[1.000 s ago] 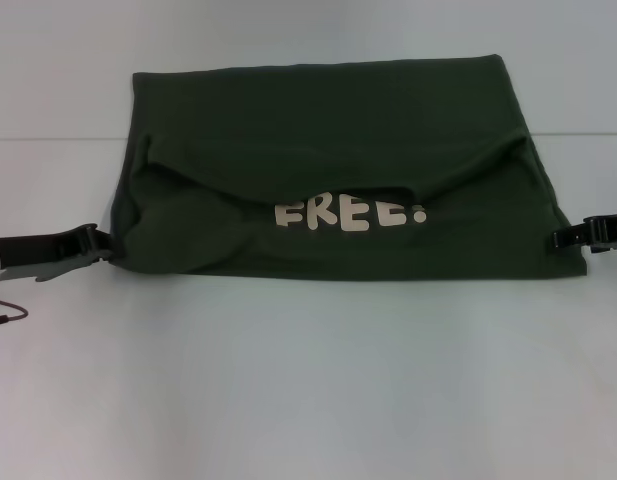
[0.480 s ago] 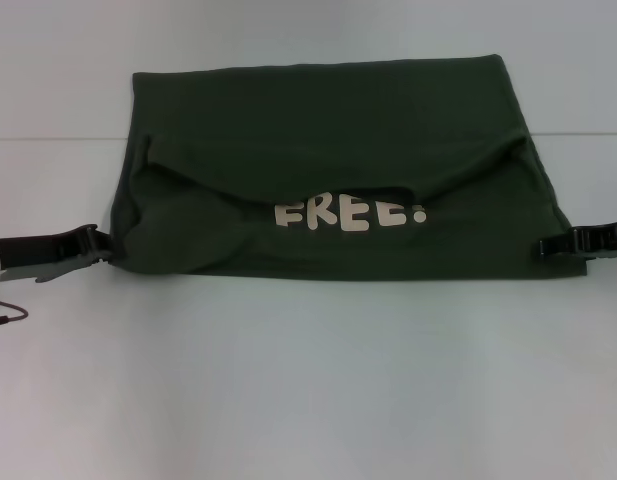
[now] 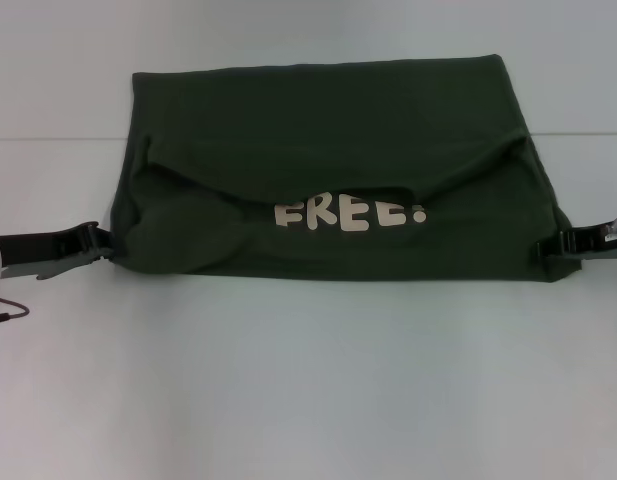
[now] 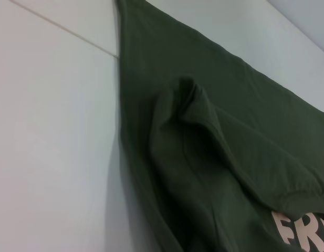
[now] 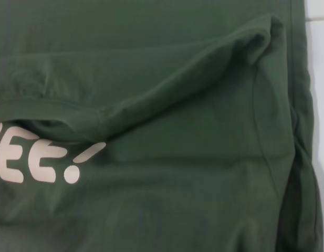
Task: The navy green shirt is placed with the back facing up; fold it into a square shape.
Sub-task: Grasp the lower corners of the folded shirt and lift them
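Head view: soft, creased shirt (image 3: 328, 170) folded rectangular — left gripper (image 3: 106, 243) at nine o'clock, right gripper (image 3: 548, 246) at three; grips unclear.

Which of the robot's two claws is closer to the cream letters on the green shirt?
The right gripper, at the shirt's right near corner, looks slightly nearer the letters. The left gripper sits at the left near corner, farther off since the print lies right of centre.
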Controlling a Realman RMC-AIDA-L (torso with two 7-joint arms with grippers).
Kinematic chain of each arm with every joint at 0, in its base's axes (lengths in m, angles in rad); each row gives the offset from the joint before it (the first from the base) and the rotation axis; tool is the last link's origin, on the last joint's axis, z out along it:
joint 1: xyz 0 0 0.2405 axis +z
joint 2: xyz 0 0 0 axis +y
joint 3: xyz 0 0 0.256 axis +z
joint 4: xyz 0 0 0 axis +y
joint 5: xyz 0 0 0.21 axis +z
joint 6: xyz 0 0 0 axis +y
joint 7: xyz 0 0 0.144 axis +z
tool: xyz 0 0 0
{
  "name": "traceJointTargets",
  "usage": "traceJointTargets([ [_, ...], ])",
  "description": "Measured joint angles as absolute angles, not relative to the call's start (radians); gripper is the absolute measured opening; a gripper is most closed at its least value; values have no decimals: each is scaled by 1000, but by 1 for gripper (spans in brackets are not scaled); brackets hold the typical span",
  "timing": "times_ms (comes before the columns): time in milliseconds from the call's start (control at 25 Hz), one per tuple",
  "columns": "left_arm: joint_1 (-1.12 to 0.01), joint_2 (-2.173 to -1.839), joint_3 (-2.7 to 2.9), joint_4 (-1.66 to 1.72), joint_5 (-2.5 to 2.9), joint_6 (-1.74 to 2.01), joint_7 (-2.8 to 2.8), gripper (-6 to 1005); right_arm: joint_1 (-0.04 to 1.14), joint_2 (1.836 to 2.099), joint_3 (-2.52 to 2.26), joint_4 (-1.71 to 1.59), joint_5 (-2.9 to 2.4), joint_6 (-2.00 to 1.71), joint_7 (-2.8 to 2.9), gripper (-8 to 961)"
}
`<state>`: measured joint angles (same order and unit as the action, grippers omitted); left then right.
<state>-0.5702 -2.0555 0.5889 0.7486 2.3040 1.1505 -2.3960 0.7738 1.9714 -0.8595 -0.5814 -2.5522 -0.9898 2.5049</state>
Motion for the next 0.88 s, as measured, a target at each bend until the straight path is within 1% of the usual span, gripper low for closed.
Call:
traceJointTargets([
  [400, -567, -2056, 588, 749, 2304, 1152, -2396, 57, 769, 1964, -856, -591, -2551, -991, 2516, 186],
  [480, -569, -2056, 589, 749, 2304, 1155, -2396, 58, 768, 1963, -855, -591, -2551, -992, 2516, 22],
  [720, -572, -2052, 589, 749, 2304, 1171, -2395, 60, 766, 1961, -854, -596, -2551, -1002, 2515, 22],
  [880, -571, -2038, 586, 773, 2346, 1251, -2392, 61, 749, 1955, -853, -649, -2550, -1073, 2508, 21],
])
